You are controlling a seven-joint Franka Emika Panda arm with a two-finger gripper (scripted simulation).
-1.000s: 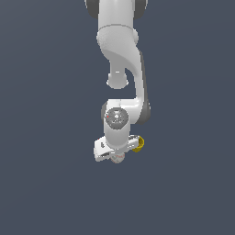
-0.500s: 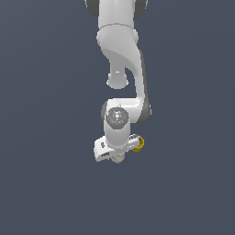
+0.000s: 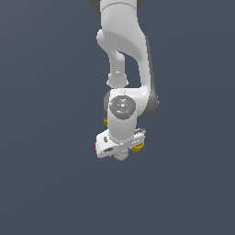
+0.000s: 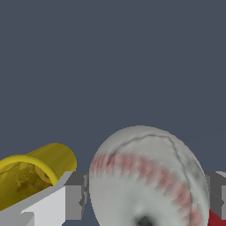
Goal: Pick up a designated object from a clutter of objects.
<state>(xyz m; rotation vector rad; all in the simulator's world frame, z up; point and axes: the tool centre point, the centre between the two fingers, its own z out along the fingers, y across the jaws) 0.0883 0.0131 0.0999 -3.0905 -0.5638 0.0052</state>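
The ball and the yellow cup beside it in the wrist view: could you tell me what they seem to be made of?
The ball looks like matte white leather: greyish, with rows of red stitching and a dark seam line, as on a baseball. The yellow cup looks like smooth, slightly glossy plastic, with an even yellow wall and a mottled inside. Both are simulator renders, so this is a guess from surface look alone.

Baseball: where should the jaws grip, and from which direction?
Grip the baseball across its widest middle, coming straight down from above. It is round, so opposite sides at the equator hold best. In the wrist view the jaws already flank it, with the yellow cup just outside one and a red piece outside the other, so keep the spread narrow.
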